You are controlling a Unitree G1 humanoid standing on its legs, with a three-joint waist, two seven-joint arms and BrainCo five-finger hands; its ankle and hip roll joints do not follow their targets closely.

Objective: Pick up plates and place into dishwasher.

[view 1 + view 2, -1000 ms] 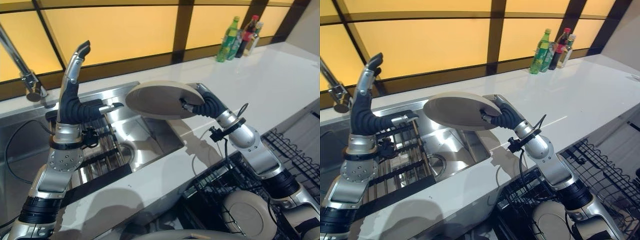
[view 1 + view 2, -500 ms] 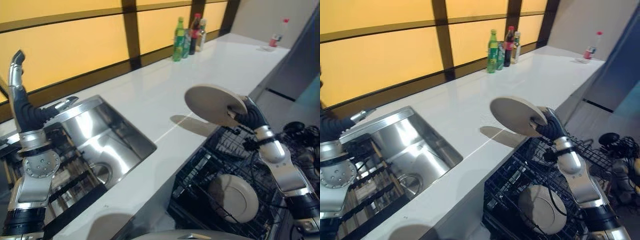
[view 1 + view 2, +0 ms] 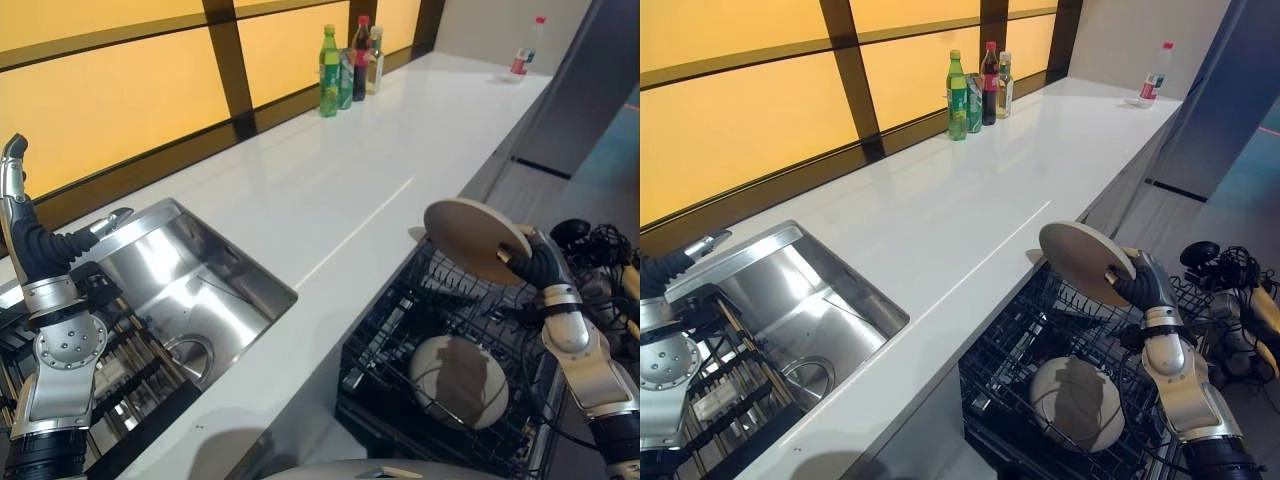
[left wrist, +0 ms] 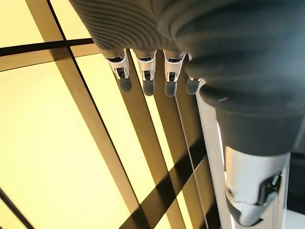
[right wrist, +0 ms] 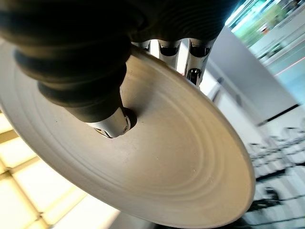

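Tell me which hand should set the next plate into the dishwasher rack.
The right hand: it already pinches the round beige plate above the black wire dishwasher rack. The left hand is raised, open, by the steel sink.

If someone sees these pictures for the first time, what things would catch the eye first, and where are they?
First, the beige plate pinched in the right hand, held tilted above the open black dishwasher rack beside the counter. Next, a second plate already lying in that rack, just below. Then the left hand, raised with straight fingers and empty, over the steel sink, and the bottles at the far end of the white counter.
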